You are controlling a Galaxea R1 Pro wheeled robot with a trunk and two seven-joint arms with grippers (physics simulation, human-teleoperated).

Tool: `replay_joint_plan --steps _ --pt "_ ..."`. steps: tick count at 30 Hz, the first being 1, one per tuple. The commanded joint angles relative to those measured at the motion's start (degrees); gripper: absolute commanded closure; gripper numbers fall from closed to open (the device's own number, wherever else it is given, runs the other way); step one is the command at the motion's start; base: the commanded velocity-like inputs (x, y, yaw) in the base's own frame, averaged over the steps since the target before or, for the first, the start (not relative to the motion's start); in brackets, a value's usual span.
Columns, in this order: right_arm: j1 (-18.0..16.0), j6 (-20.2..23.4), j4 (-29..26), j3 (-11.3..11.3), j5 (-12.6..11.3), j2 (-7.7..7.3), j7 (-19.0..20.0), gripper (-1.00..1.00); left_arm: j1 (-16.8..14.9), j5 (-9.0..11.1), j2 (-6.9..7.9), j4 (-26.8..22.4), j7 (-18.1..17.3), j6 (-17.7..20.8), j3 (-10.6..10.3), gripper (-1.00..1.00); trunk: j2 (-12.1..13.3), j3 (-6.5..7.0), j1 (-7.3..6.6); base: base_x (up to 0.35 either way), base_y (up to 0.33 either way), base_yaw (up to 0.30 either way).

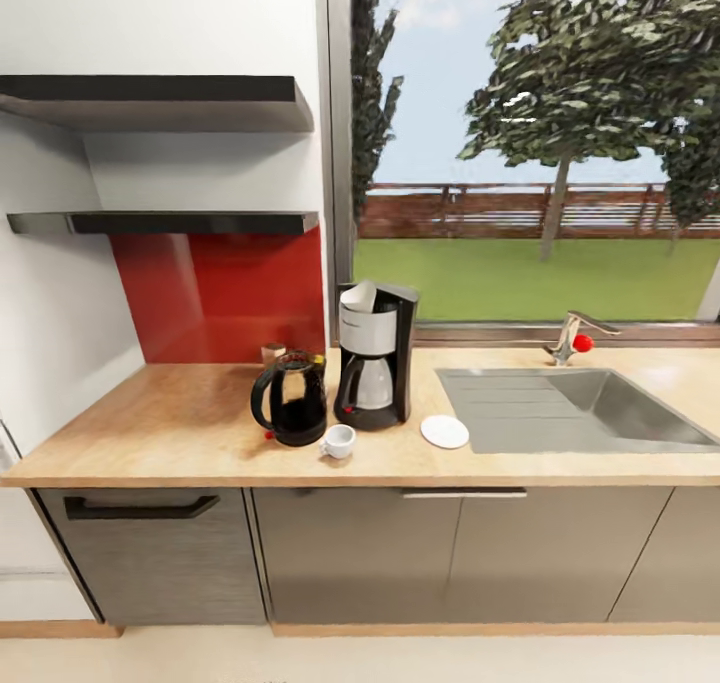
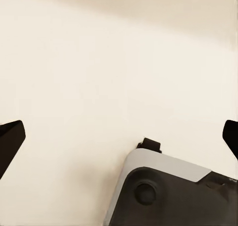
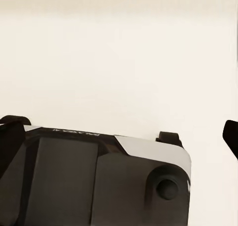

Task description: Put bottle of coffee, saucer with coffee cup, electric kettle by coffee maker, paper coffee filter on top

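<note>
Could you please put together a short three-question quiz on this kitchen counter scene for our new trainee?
1. True or false: the coffee cup is standing on the saucer.
2. What stands directly left of the coffee maker? A) sink B) electric kettle C) saucer
3. Fill in: the white paper filter sits on top of the ____.

Key: 1 false, it stands on the countertop, apart; 2 B; 3 coffee maker.

A home kitchen: wooden countertop (image 1: pixel 180 428), steel sink (image 1: pixel 600 413), coffee maker (image 1: pixel 376 355), garden window (image 1: pixel 540 143).
</note>
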Motion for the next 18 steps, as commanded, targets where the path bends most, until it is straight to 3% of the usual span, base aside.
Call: replay_joint_plan --steps 1,8,18 --pt "-0.11 -0.43 0.24 0.04 0.04 -0.01 0.12 -1.0 -0.06 0.49 -0.09 0.04 0.22 -0.2 -0.48 -1.0 -0.09 -0.06 0.02 0.0 -0.281 0.264" --pt "-0.08 -0.41 0.24 -0.09 0.02 -0.09 0.09 -1.0 -0.06 0.49 0.09 -0.01 0.2 -0.27 -0.41 -1.0 -0.09 0.19 0.02 0.0 -0.244 0.179" --pt "-0.09 -0.29 0.24 0.01 0.44 0.07 -0.05 -1.0 -0.09 0.4 0.32 -0.17 0.06 -0.29 -0.38 -1.0 -0.09 0.19 0.02 -0.028 0.019 0.003"
